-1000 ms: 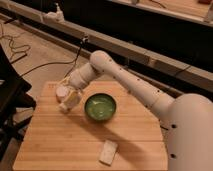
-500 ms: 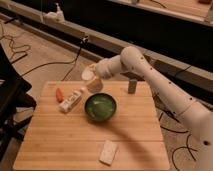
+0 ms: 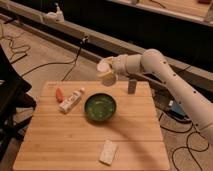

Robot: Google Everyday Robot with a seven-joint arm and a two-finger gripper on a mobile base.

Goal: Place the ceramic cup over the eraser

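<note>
Since a moment ago my arm has swung the cup [image 3: 104,68] to the right, from up over the tube side of the table to a spot above the far edge. My gripper [image 3: 109,74] is clamped tight on the cup and holds it tilted in the air, clear of the wood.

From the cup, the eraser [image 3: 132,85] is at about 4 o'clock, close by but apart. It stands upright on the far edge of the table [image 3: 55,145] and nothing covers it.

The green bowl [image 3: 100,108] sits near the middle of the table, at 6 o'clock from the cup. Taking the bowl as the centre, the eraser is at 2 o'clock. The white tube [image 3: 71,100] lies at 9 o'clock, just beside the bowl. A small orange thing [image 3: 59,94] lies past the tube at 10 o'clock. A flat white block [image 3: 108,151] lies at 6 o'clock, near the front edge.
</note>
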